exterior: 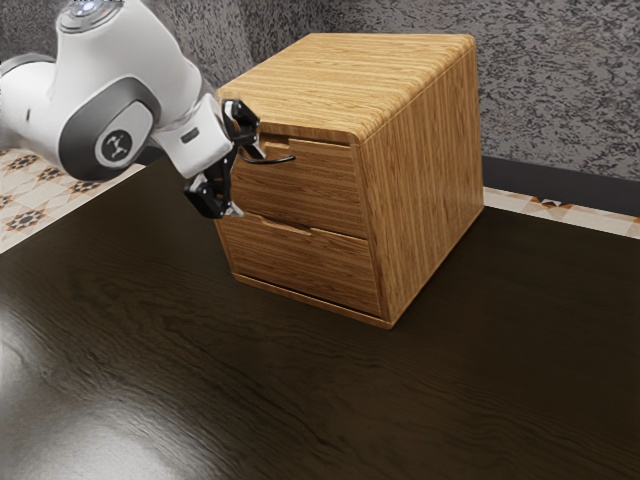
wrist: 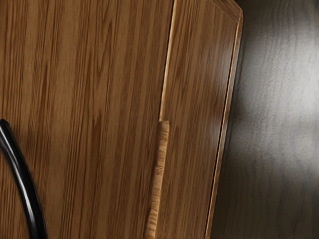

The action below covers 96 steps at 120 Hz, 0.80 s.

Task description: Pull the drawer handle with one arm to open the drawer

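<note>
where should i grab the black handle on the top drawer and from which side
Take the black handle at the middle of its bow, where it stands proud of the top drawer. Come straight at the front of the cabinet, the way the gripper faces, with the fingers above and below the thin bar, which runs across the drawer.

Cabinet (exterior: 400,170) striped tan woodgrain; handle (wrist: 21,177) black; table (exterior: 300,400) dark brown grain; wall (exterior: 560,80) mottled grey.
</note>
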### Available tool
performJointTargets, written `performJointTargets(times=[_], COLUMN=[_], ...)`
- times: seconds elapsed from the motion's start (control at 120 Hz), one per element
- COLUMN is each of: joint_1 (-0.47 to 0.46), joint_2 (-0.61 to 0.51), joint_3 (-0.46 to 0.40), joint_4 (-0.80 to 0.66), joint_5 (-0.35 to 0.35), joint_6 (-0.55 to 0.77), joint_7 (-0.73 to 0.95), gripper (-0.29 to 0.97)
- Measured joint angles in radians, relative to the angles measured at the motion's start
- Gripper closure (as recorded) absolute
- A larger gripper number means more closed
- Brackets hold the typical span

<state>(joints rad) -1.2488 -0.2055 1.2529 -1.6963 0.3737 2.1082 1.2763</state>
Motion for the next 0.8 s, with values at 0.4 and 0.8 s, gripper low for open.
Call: performJointTargets(times=[0.4, 0.8], joint_1=[0.002, -0.071], joint_2=[0.005, 0.004], joint_3=[0.003, 0.066], joint_4=[-0.017, -0.013], joint_5=[0.000, 0.000], joint_6=[0.019, 0.023], joint_7=[-0.019, -0.036], gripper=[0.03, 0.00])
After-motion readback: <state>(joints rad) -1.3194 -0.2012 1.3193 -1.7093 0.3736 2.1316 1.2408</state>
